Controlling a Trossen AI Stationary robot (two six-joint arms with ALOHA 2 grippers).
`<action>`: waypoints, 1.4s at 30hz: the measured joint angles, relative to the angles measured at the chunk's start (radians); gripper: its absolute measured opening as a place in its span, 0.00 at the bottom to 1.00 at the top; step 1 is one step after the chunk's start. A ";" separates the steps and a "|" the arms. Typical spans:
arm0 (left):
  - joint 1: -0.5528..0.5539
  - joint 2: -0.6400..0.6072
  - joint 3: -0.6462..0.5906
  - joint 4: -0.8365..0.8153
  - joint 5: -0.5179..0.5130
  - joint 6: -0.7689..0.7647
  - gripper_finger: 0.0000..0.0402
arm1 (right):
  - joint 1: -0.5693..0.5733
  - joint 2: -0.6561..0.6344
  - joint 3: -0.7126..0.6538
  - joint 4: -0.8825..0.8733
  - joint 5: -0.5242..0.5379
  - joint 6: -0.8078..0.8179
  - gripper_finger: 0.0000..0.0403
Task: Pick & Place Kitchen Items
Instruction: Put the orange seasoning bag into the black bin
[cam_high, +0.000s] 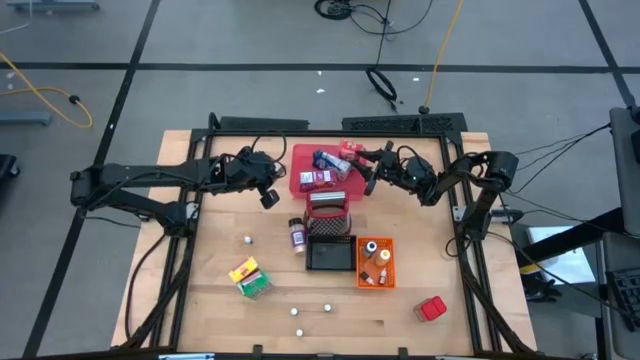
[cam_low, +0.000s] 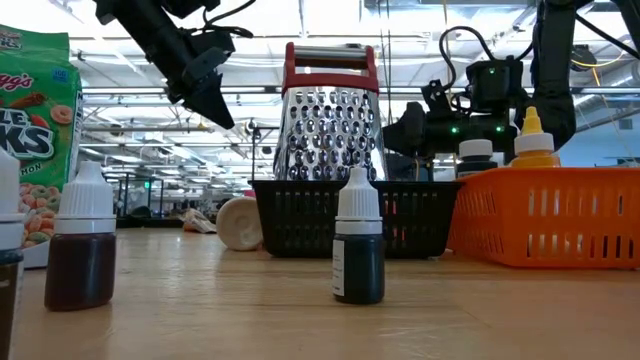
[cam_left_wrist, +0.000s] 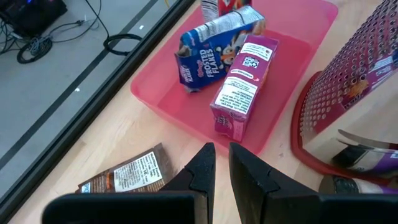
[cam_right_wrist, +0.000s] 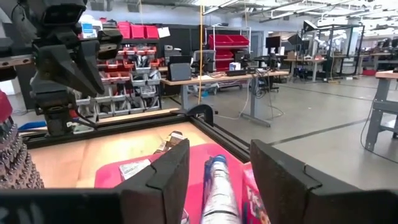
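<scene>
At least 3 dropper bottles (cam_low: 358, 240) stand on wooden table (cam_low: 300, 320) (workshop behind).

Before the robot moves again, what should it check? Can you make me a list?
1. Right hand open over the red tray: ok, fingers apart.
2. Right hand empty: ok, nothing between its fingers.
3. Left hand empty: ok, fingers nearly together, nothing between them.
4. Frosted Flakes box and purple box inside the tray: ok.
5. Brown pouch put away: not ok, it lies on the table beside the tray.
6. Red box and yellow-green box put away: not ok, on the table.
</scene>
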 joint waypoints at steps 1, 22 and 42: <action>0.000 0.000 0.000 0.000 0.000 0.000 0.12 | 0.000 0.000 0.000 0.000 -0.001 0.000 0.41; 0.216 0.017 0.002 -0.114 -0.030 0.023 0.12 | 0.106 -0.118 -0.063 -0.008 -0.009 -0.003 0.40; 0.231 0.302 0.001 -0.287 -0.118 0.423 0.42 | 0.194 -0.439 -0.239 -0.008 -0.006 -0.034 0.38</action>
